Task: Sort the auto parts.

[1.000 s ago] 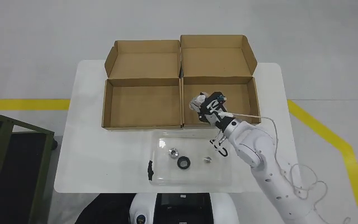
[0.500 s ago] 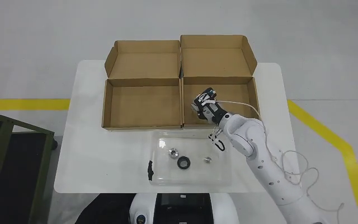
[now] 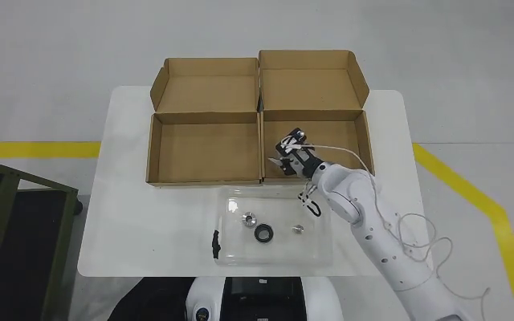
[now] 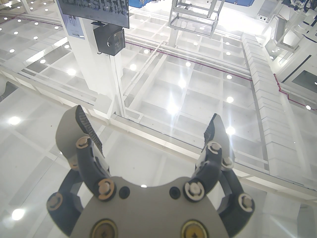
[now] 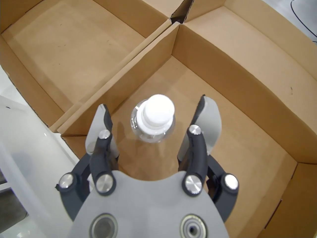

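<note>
A small clear bottle (image 5: 153,134) with a white cap stands upright on the floor of the right cardboard box (image 5: 247,105), near its corner beside the left box (image 5: 69,38). My right gripper (image 5: 153,103) hangs open over it, one finger on each side, neither touching. From above, the right gripper (image 3: 287,154) is over the near-left corner of the right box (image 3: 345,136). My left gripper (image 4: 147,115) is open, holds nothing and points up at the ceiling.
A clear tray (image 3: 321,255) at the table's front holds a silver part (image 3: 249,217), a black ring (image 3: 264,233), a small silver piece (image 3: 298,229) and a black piece (image 3: 215,243). The left box (image 3: 205,151) has a bare floor.
The right gripper has shifted a little left and toward the near-left corner of the right box. The white-capped bottle seen at its tip before now sits under it.
</note>
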`<act>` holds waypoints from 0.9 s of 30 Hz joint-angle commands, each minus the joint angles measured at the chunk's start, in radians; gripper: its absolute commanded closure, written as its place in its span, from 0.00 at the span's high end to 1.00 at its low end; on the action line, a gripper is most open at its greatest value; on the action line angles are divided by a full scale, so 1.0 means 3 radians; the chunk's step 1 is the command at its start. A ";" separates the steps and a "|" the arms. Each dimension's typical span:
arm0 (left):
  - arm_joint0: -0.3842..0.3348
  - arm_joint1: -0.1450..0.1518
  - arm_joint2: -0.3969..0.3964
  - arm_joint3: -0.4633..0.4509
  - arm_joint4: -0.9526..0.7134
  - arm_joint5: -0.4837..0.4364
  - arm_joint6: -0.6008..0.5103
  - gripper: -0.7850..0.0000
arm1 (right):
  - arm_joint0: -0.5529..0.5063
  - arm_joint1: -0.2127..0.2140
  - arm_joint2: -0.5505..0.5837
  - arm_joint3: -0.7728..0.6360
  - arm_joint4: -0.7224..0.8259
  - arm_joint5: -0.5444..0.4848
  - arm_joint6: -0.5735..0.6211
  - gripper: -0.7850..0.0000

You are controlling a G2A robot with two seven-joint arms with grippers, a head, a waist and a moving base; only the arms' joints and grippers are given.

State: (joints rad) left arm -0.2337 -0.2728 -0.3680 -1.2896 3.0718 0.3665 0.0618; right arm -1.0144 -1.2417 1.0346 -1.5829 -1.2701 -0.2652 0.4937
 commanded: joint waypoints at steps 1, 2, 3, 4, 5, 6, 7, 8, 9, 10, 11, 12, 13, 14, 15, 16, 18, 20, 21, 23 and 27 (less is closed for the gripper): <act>0.0000 0.0000 0.0000 0.0000 0.0000 0.0000 0.0000 1.00 | -0.0046 0.0012 0.0049 -0.0108 -0.0013 -0.0020 -0.0003 1.00; 0.0000 0.0000 0.0000 0.0000 0.0000 0.0000 0.0000 1.00 | -0.0077 0.0020 0.0081 -0.0179 -0.0025 -0.0033 -0.0014 1.00; 0.0000 0.0000 0.0000 0.0000 0.0000 0.0000 0.0000 1.00 | -0.0115 0.0029 0.0117 -0.0260 -0.0032 -0.0052 -0.0021 1.00; 0.0000 0.0000 0.0000 0.0000 0.0000 0.0000 0.0000 1.00 | -0.0155 0.0040 0.0156 -0.0350 -0.0050 -0.0077 -0.0024 1.00; 0.0000 0.0000 0.0000 0.0000 0.0000 0.0000 0.0000 1.00 | -0.0202 0.0051 0.0197 -0.0449 -0.0071 -0.0106 -0.0023 1.00; 0.0000 0.0000 0.0000 0.0000 0.0000 0.0000 0.0000 1.00 | -0.0252 0.0064 0.0243 -0.0557 -0.0092 -0.0133 -0.0022 1.00; 0.0000 0.0000 0.0000 0.0000 0.0000 0.0000 0.0000 1.00 | -0.0307 0.0077 0.0287 -0.0669 -0.0123 -0.0167 -0.0013 1.00; 0.0000 0.0000 0.0000 0.0000 0.0000 0.0000 0.0000 1.00 | -0.0365 0.0091 0.0332 -0.0782 -0.0145 -0.0207 0.0002 1.00; 0.0000 0.0000 0.0000 0.0000 0.0000 0.0000 0.0000 1.00 | -0.0425 0.0104 0.0378 -0.0896 -0.0164 -0.0250 0.0018 1.00; 0.0000 0.0000 0.0000 0.0000 0.0000 0.0000 0.0000 1.00 | -0.0486 0.0118 0.0423 -0.1003 -0.0190 -0.0293 0.0037 1.00; 0.0000 0.0000 0.0000 0.0000 0.0000 0.0000 0.0000 1.00 | -0.0549 0.0131 0.0464 -0.1105 -0.0210 -0.0346 0.0056 1.00; 0.0000 0.0000 0.0000 0.0000 0.0000 0.0000 0.0000 1.00 | -0.0611 0.0145 0.0500 -0.1199 -0.0249 -0.0414 0.0087 1.00; 0.0000 0.0000 0.0000 0.0000 0.0000 0.0000 0.0000 1.00 | -0.0677 0.0159 0.0525 -0.1285 -0.0257 -0.0508 0.0110 1.00; 0.0000 0.0000 0.0000 0.0000 0.0000 0.0000 0.0000 1.00 | -0.0739 0.0172 0.0559 -0.1351 -0.0243 -0.0605 0.0140 1.00; 0.0000 0.0000 0.0000 0.0000 0.0000 0.0000 0.0000 1.00 | -0.0791 0.0187 0.0600 -0.1418 -0.0280 -0.0682 0.0192 1.00; 0.0000 0.0000 0.0000 0.0000 0.0000 0.0000 0.0000 1.00 | -0.0851 0.0200 0.0623 -0.1488 -0.0296 -0.0763 0.0228 1.00; 0.0000 0.0000 0.0000 0.0000 0.0000 0.0000 0.0000 1.00 | -0.0962 0.0224 0.0670 -0.1609 -0.0306 -0.0928 0.0267 1.00; 0.0000 0.0000 0.0000 0.0000 0.0000 0.0000 0.0000 1.00 | -0.1066 0.0247 0.0702 -0.1722 -0.0338 -0.1093 0.0299 1.00; 0.0000 0.0000 0.0000 0.0000 0.0000 0.0000 0.0000 1.00 | -0.1104 0.0260 0.0735 -0.1801 -0.0461 -0.1120 0.0347 1.00; 0.0000 0.0000 0.0000 0.0000 0.0000 0.0000 0.0000 1.00 | -0.1232 0.0275 0.0739 -0.1928 -0.0543 -0.1163 0.0336 1.00; 0.0000 0.0000 0.0000 0.0000 0.0000 0.0000 0.0000 1.00 | -0.1450 0.0317 0.0785 -0.2096 -0.0643 -0.1439 0.0332 1.00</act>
State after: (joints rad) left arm -0.2337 -0.2728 -0.3680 -1.2896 3.0718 0.3665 0.0618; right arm -1.4328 -1.1499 1.2654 -2.2009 -1.4614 -0.6690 0.5970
